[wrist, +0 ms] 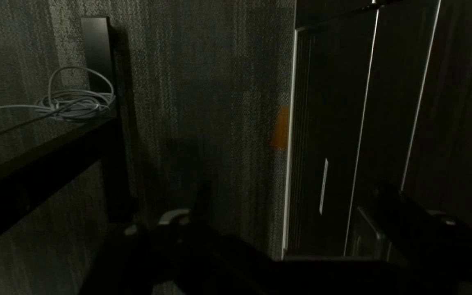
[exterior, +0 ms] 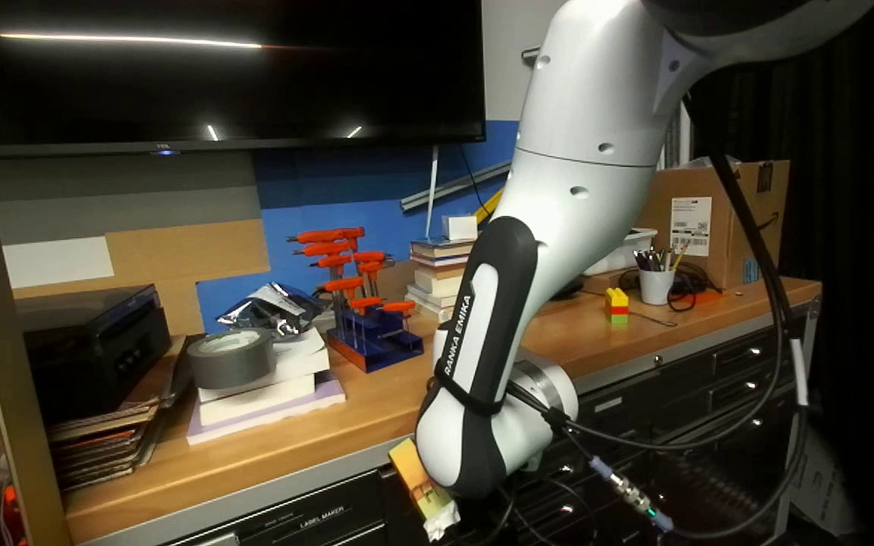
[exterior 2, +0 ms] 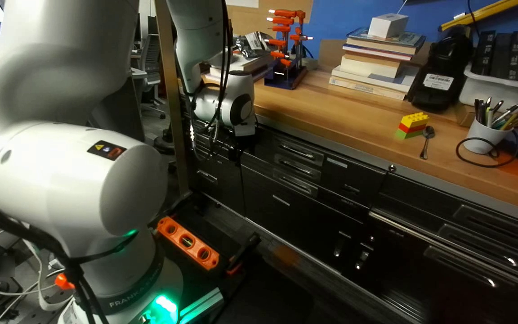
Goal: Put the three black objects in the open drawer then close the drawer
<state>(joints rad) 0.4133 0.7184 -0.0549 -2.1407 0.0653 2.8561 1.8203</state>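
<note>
Spread wide and empty, the gripper (wrist: 294, 188) spans the wrist view's lower part — a swing toward frame right might scrape the cabinet (wrist: 330, 102), which looks near.

- The gripper (exterior 2: 235, 155) is pointing down in front of a dark cabinet (exterior 2: 304, 216)
- Above and beyond it, a rack (exterior 2: 284, 78) of orange-handled tools (exterior 2: 278, 42) is standing on the worktop (exterior 2: 322, 99)
- Farther along from it, a book stack (exterior 2: 371, 67) is carrying a white box (exterior 2: 388, 25)
- Well apart from it, a toy-brick block (exterior 2: 412, 126) is standing beside a spoon (exterior 2: 426, 139)
- Below it, an orange level (exterior 2: 178, 231) is lying
</note>
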